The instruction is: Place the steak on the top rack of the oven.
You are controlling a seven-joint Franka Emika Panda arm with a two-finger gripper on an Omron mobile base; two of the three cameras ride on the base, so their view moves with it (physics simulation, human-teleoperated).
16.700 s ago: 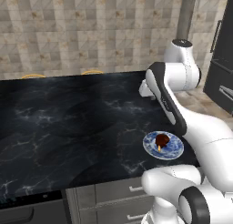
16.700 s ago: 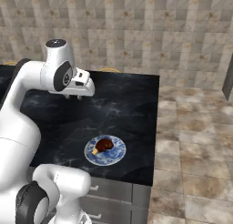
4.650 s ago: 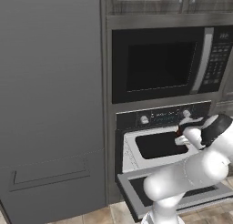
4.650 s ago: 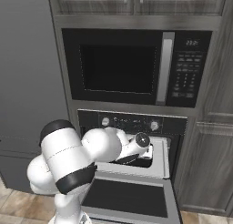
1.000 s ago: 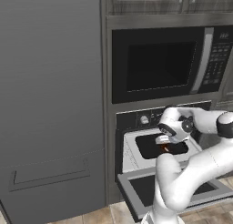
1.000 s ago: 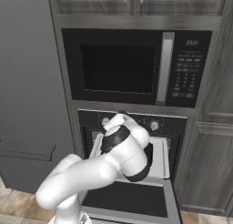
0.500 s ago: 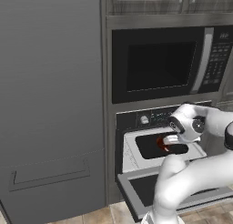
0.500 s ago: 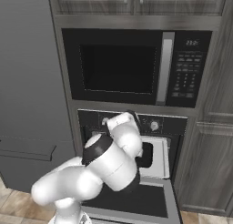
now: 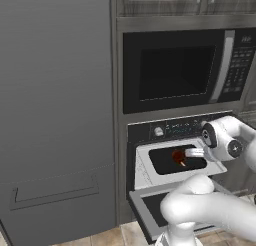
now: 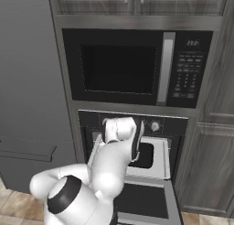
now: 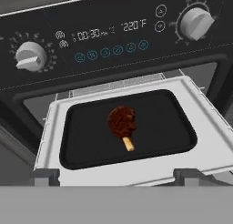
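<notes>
One steak (image 11: 122, 120) lies near the middle of the top rack (image 11: 54, 120), which is pulled out of the oven (image 11: 113, 32) over the dropped door (image 9: 150, 210). My tool (image 11: 116, 176) hangs just off the rack's front edge, fingers spread wide, holding nothing. I judge the risk now is clipping the rack's front edge while retreating, jolting the steak off centre.

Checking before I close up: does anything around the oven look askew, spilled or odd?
Nothing stands out. The small reddish-brown steak lies flat on the dark centre of the pale grey top rack, pulled out level from the dark grey oven.
</notes>
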